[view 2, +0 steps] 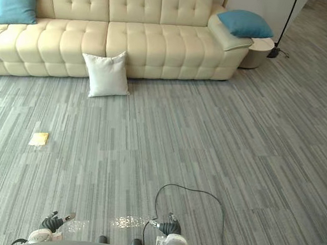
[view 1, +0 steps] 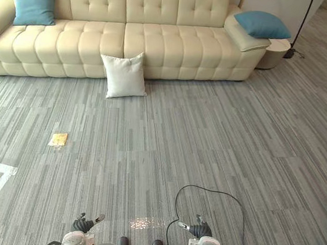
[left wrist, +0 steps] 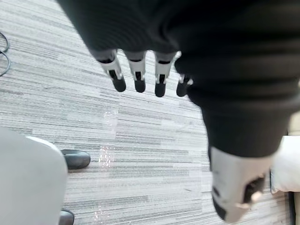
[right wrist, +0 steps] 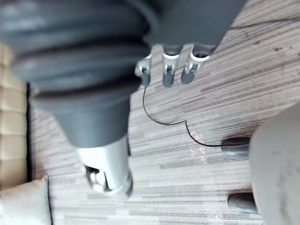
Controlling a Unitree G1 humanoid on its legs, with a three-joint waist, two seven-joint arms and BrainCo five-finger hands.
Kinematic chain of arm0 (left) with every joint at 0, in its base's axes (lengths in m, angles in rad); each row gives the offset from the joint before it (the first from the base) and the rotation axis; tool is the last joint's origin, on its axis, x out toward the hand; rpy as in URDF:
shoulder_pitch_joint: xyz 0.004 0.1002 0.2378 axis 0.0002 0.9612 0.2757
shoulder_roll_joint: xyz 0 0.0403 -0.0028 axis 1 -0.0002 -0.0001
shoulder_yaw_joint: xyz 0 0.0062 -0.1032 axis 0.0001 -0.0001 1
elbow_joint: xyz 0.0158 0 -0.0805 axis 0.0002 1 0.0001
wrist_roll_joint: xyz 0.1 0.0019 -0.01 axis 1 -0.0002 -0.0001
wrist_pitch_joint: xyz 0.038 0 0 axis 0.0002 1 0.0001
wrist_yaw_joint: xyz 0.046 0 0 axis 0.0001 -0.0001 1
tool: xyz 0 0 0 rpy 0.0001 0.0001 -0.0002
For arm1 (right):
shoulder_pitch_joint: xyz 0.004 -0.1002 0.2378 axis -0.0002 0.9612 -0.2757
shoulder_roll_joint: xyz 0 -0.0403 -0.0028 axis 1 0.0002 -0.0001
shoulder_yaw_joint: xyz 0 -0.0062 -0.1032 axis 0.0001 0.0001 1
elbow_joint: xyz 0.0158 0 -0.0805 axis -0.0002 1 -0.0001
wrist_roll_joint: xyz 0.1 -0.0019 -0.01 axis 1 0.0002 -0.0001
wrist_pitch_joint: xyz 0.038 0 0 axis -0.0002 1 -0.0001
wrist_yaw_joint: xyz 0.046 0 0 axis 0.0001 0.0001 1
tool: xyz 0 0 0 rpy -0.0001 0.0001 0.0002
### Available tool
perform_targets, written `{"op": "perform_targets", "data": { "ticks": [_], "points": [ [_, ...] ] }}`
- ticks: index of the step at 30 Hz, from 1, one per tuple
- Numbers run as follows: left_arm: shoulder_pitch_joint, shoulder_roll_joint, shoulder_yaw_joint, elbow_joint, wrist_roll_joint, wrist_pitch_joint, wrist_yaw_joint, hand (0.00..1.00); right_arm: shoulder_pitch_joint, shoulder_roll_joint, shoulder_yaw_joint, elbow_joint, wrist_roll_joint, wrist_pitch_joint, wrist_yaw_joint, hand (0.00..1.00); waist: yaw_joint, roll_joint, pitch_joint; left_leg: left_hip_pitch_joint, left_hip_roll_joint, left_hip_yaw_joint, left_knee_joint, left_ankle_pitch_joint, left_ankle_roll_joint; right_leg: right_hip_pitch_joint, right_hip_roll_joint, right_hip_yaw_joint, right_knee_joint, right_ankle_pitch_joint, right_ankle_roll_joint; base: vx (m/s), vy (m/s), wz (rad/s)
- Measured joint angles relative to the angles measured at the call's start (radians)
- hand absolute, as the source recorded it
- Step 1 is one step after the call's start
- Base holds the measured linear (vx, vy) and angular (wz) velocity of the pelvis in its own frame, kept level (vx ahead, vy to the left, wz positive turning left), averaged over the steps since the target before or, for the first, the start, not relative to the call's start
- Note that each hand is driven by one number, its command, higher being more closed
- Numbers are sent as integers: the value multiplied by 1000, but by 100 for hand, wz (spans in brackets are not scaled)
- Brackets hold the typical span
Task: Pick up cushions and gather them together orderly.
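Both hands are empty: the left hand (view 1: 83,226) has its fingers (left wrist: 138,78) hanging straight and slack over bare carpet (view 1: 220,146), and the right hand (view 1: 201,229) shows its fingers (right wrist: 168,74) equally loose, clasping nothing. Each hangs low by the robot's side, well apart from any cushion. Nearest is the white cushion (view 1: 123,75) at 11 o'clock, standing on the carpet and leaning against the sofa (view 1: 161,39) front. Beyond it, the left blue cushion (view 1: 34,3) sits upright at 10 o'clock in the sofa's corner, and the right blue cushion (view 1: 262,24) lies flat on the armrest (view 1: 243,42) at 1 o'clock. The step in hand looks like the approach, so walk toward 11 o'clock first, passing to the right of the yellow scrap (view 1: 58,139) at 10 o'clock. Stop square to the white cushion, spread both hands to its side edges and squeeze evenly; it is soft and will probably sag if pinched by one corner. The seat beside either blue cushion seems a sensible gathering spot.
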Motion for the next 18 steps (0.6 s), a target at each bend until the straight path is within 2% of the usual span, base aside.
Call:
{"op": "perform_targets", "data": {
  "ticks": [4, 18],
  "points": [
    [-10, -12, 46, 18, 18, 6, -2, 0, 7, 1, -60, 35, 39, 2, -1, 0, 5, 0, 0, 5, 0, 6, -1, -4, -6, 4, 0, 2, 0, 0, 1, -23, -7, -2],
    [-20, -48, 159, 31, 19, 11, -42, 0, 2, 31, -208, 74, 61, 28, 1, 0, 28, -6, -3, 16, -2, 20, -1, -15, -3, 19, -6, -4, -8, -1, 6, -3, -2, -1]
  ]
}}
